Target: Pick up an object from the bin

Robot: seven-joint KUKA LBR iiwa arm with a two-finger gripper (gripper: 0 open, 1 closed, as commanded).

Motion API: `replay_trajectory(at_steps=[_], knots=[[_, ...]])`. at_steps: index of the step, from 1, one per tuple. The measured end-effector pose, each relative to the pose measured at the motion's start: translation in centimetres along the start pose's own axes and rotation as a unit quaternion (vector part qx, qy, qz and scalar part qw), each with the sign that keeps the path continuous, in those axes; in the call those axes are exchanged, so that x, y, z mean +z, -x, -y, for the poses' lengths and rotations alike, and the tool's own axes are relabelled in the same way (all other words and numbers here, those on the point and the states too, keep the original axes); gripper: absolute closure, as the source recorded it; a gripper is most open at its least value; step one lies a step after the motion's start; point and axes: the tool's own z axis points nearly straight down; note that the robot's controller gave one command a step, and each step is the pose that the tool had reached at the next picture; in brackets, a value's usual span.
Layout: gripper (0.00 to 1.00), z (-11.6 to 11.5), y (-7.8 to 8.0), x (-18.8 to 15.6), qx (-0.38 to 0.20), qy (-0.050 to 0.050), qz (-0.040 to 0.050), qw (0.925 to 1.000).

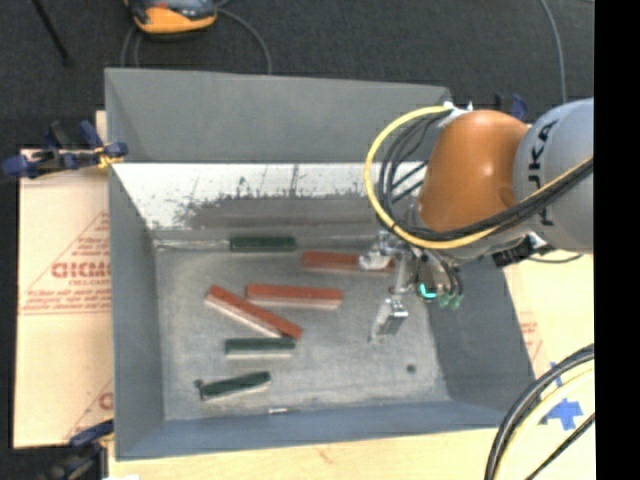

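My gripper (387, 322) hangs over the right part of the bin floor, with no thing seen in it. Nearest to it is a short red bar (330, 261) by the back wall, up and to its left. A longer red bar (293, 294) lies flat just left of the gripper, apart from it. A third red bar (252, 312) lies slanted beside that one, further left.
A dark green bar (262, 242) lies along the back wall. Two more green bars (259, 346) (233, 385) lie near the front left. The arm's orange cover and yellow cables stand over the bin's right side.
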Motion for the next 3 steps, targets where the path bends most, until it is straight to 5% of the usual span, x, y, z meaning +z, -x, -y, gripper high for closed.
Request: replay_trajectory(at_steps=[1, 2, 3], knots=[[0.0, 0.0, 0.2, -0.4, 0.0, 0.0, 0.0038, 1.0], [1.0, -4.1, 6.6, 7.5, -0.001, 0.0, 0.004, 1.0], [1.0, -4.1, 6.6, 7.5, -0.001, 0.0, 0.004, 1.0]])
